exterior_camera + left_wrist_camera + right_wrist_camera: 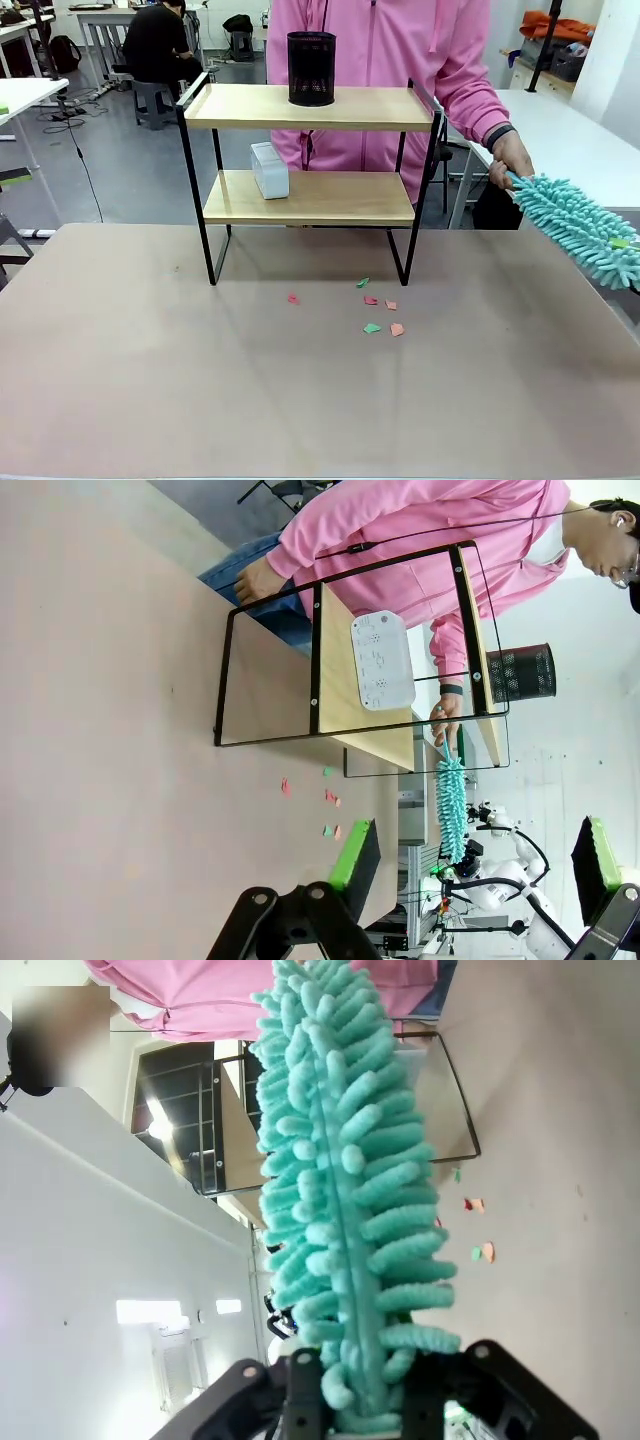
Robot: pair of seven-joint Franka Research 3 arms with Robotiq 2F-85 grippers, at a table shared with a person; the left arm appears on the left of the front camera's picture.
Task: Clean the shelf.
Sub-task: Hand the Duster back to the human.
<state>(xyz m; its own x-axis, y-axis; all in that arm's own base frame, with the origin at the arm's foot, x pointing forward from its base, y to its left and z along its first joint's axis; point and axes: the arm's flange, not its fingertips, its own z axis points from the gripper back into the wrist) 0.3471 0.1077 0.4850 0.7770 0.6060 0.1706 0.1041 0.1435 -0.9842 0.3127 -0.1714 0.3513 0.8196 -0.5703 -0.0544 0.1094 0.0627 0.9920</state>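
Observation:
The shelf (310,105) stands at the far middle of the table, two wooden boards in a black frame; it also shows in the left wrist view (340,670) and behind the duster (235,1130). A teal fluffy duster (575,225) slants from the right edge toward the shelf. My right gripper (365,1410) is shut on its near end. The person's hand (512,160) holds its far end beside the shelf's right side. My left gripper (478,840) is open and holds nothing, well back from the shelf.
A black mesh cup (311,68) stands on the top board and a white device (269,170) on the lower one. Several small coloured paper scraps (372,300) lie on the table in front of the shelf. The person in pink stands behind it.

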